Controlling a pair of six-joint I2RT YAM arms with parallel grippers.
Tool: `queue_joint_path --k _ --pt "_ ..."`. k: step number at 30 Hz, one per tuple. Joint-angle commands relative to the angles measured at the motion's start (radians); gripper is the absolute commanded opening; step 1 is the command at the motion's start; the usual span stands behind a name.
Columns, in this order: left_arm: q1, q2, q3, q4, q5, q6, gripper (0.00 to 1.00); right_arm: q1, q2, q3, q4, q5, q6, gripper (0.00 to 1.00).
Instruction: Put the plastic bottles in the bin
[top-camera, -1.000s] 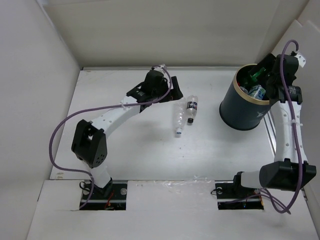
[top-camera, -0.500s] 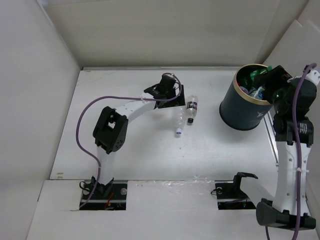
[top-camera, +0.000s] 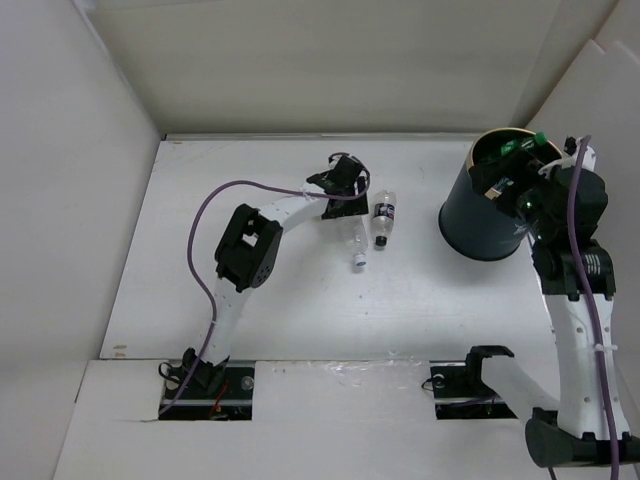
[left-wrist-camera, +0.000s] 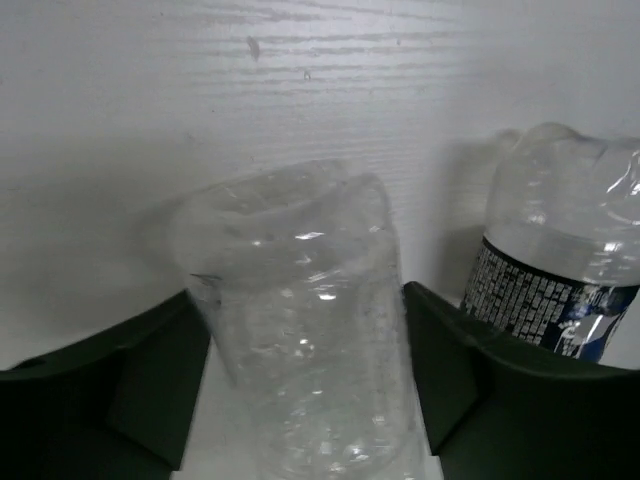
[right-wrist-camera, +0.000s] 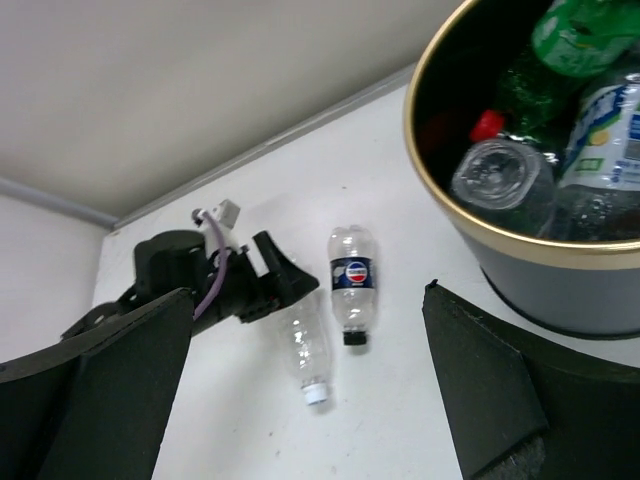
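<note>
On the white table (top-camera: 300, 320), out from the arm bases, two of the plastic bottles are found lying on their sides, side by side and just apart. The clear unlabelled bottle (top-camera: 356, 243) is laid with its long axis running near to far. Its white cap is pointed toward the near edge and its base toward the far wall. Just to its right, the dark-labelled bottle (top-camera: 382, 216) is laid almost parallel, angled a little rightward at its far end, with its black cap likewise turned to the near side.

The base end of the clear unlabelled bottle is straddled by the left gripper (left-wrist-camera: 302, 330). In the left wrist view the fingers (left-wrist-camera: 150, 380) are seen at each flank of the bottle, at or almost at its walls. Whether it is actually squeezed cannot be told.

Farther right, the right gripper (right-wrist-camera: 306, 300) is held high beside the bin (top-camera: 480, 235), its jaws spread wide with nothing between them. The bin is stood upright toward the far right of the table. Several bottles are piled inside it: a green bottle (right-wrist-camera: 585, 30), a red-capped bottle (right-wrist-camera: 487, 125), an upturned clear bottle (right-wrist-camera: 500, 175) and a white-and-blue-labelled bottle (right-wrist-camera: 620, 130).
</note>
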Motion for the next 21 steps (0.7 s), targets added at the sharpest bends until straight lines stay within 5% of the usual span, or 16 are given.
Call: queue_joint_path --k 1,6,7,11,21 --pt "-0.005 0.026 0.046 -0.090 -0.094 -0.017 0.71 0.044 -0.040 0.019 0.036 -0.015 -0.014 1.00" --pt "0.005 -0.032 -0.022 -0.104 -0.142 -0.061 0.07 0.155 -0.049 -0.016 0.094 -0.070 -0.023 1.00" --pt "0.006 -0.091 -0.047 -0.091 -0.142 -0.070 0.00 0.174 -0.049 -0.057 0.122 -0.107 -0.040 1.00" --pt "0.025 -0.324 -0.246 0.020 -0.158 -0.081 0.00 0.278 -0.014 -0.160 0.256 -0.267 -0.093 1.00" --pt "0.035 -0.811 -0.558 0.358 0.295 0.002 0.00 0.536 0.185 -0.238 0.527 -0.428 -0.083 1.00"
